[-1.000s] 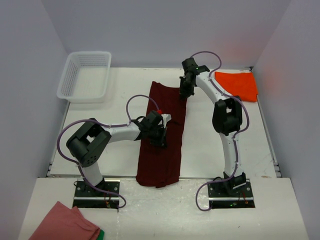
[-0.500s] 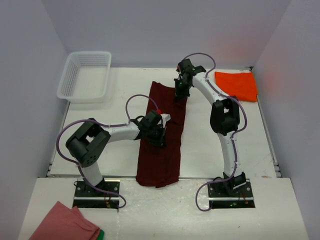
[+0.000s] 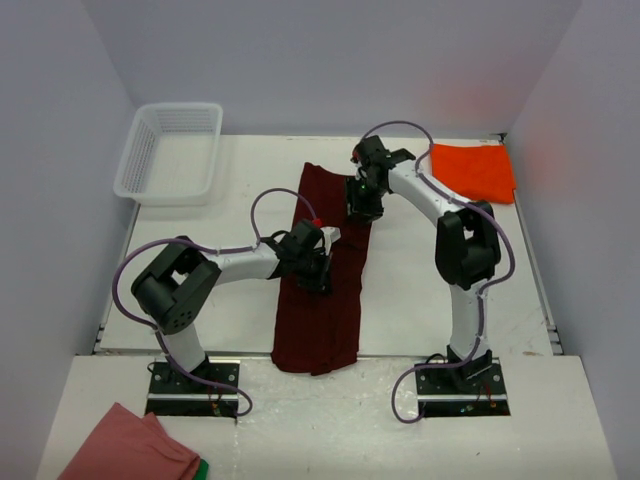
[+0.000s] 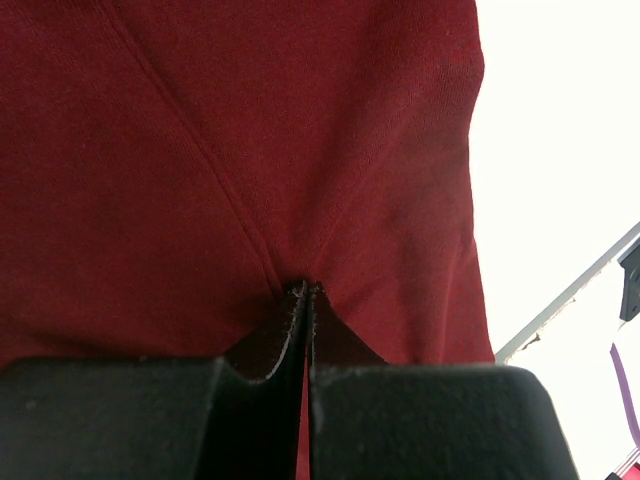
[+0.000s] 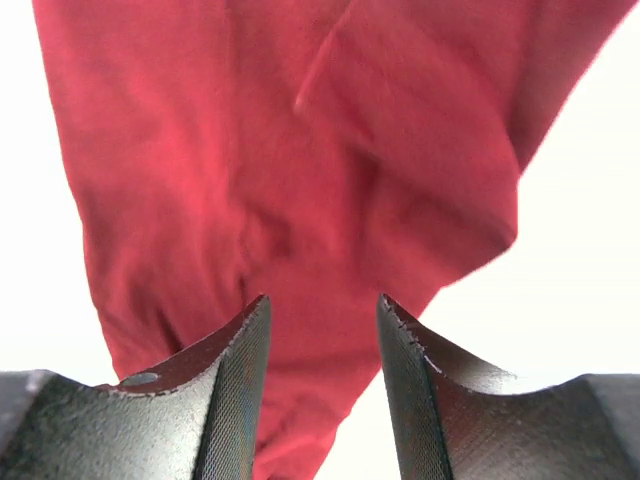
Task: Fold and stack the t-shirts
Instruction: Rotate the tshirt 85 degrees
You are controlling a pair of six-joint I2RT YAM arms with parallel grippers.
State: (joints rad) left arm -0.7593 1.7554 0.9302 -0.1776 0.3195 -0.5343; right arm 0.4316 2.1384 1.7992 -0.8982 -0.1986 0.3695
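Our left fingers (image 4: 272, 355) are pinched shut on a ridge of the dark maroon-red soft fabric t-shirt (image 3: 320, 310), a long strip down the middle of the white table (image 3: 400, 300). Our right fingers (image 5: 232, 380) stand parted above its far end, holding nothing. We judge its folding is in hand (the bright orange-red fabric t-shirt (image 3: 472, 170) lies apart, far right), and next we need a right-side grasp on that end.

The long t-shirt (image 3: 320, 310) is looking dark red, the other t-shirt (image 3: 475, 172) bright orange, the basket (image 3: 138, 160) white, the corner cloth (image 3: 125, 445) pink, maybe green-edged.
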